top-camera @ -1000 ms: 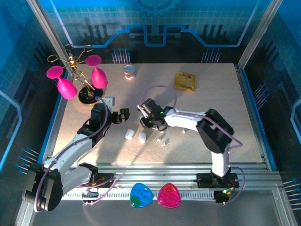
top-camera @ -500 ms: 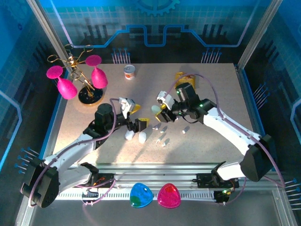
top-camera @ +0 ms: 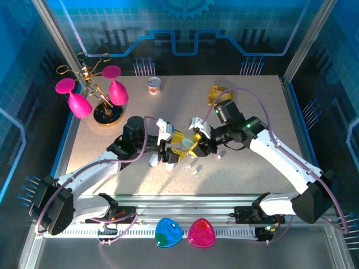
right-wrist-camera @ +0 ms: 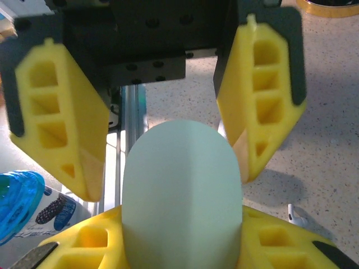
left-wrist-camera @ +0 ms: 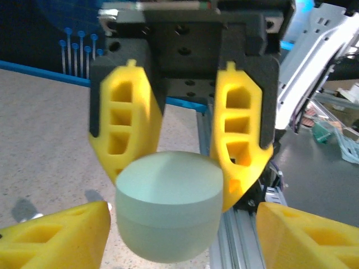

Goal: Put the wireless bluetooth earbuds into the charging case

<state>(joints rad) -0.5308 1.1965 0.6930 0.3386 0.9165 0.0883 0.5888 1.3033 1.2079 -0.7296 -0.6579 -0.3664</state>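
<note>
While the right gripper (right-wrist-camera: 185,246) clamps the pale-green case (right-wrist-camera: 182,185), its long axis points up-frame. Left gripper (right-wrist-camera: 168,168) flanks it, unclenched.

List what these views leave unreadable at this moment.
Top view: earbuds too small to count.
Top view: white cases partly covered by the left gripper.
Both wrist views: inside of the pale-green case, hidden by its shell.
Top view: yellow packet partly behind the right arm.

The pale-green charging case (left-wrist-camera: 168,213) looks like smooth, matt plastic; the yellow gripper fingers (left-wrist-camera: 126,129), dull ribbed plastic. The tabletop (top-camera: 258,95) is speckled and grainy, and the pink goblets (top-camera: 79,104) are glossy.
</note>
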